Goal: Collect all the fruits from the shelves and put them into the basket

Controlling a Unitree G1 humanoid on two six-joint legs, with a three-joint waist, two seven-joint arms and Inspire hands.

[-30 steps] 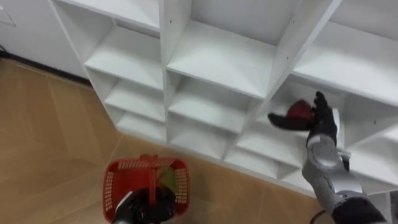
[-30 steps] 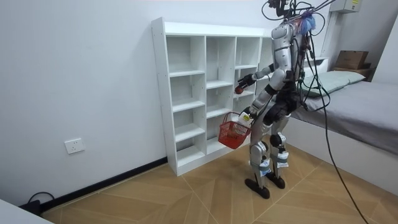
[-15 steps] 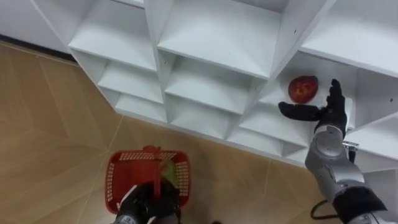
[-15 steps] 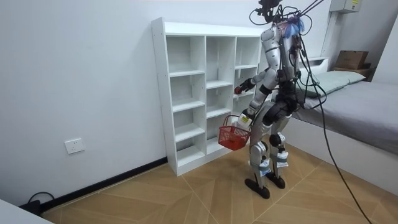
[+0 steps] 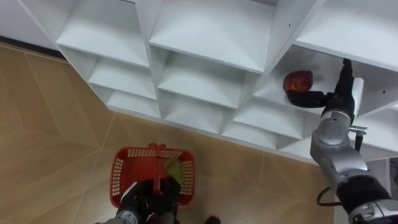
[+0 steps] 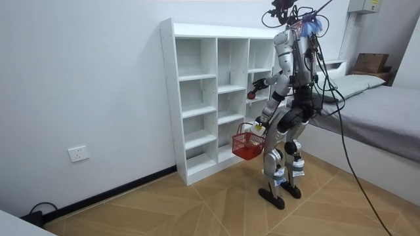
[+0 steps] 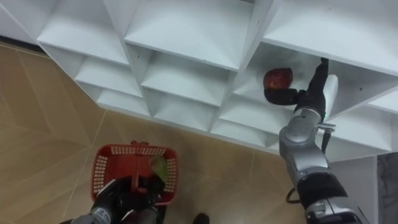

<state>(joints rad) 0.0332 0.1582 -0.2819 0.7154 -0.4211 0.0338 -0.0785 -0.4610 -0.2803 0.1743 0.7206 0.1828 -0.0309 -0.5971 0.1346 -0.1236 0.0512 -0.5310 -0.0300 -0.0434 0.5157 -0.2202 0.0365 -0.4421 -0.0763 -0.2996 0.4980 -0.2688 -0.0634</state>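
Touching red fruit [image 5: 298, 81], right robot hand [image 5: 337, 98] spread; left robot hand [image 5: 140, 204], half cut off, clutching basket [image 5: 122, 177] handle.

Right hand [image 5: 339, 94] reached in — thumb now under apple [image 5: 297, 81].

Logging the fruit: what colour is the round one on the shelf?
The round fruit is red; clearest in the left eye view.
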